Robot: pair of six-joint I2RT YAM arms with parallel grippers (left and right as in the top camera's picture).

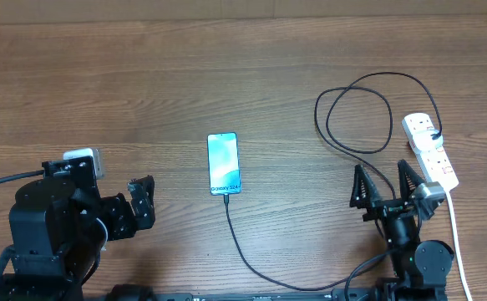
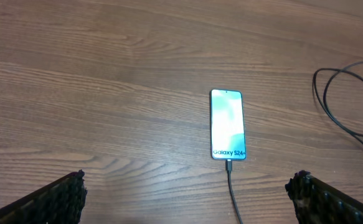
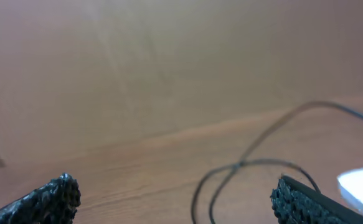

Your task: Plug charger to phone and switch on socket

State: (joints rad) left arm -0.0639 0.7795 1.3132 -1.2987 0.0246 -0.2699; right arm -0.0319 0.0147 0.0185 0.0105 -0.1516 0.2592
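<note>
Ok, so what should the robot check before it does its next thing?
1. Thin black charger cable joined to the slim blue-screened phone: ok, its tip meets the phone's near end.
2. Phone lying flat on the brown wooden table: ok.
3. Right gripper open and empty: ok.
4. Left gripper open and empty: ok.
5. Right gripper near the white plastic power strip: ok, the strip lies just beside it.
6. Power strip's switch already on: cannot tell, too small to read.
</note>
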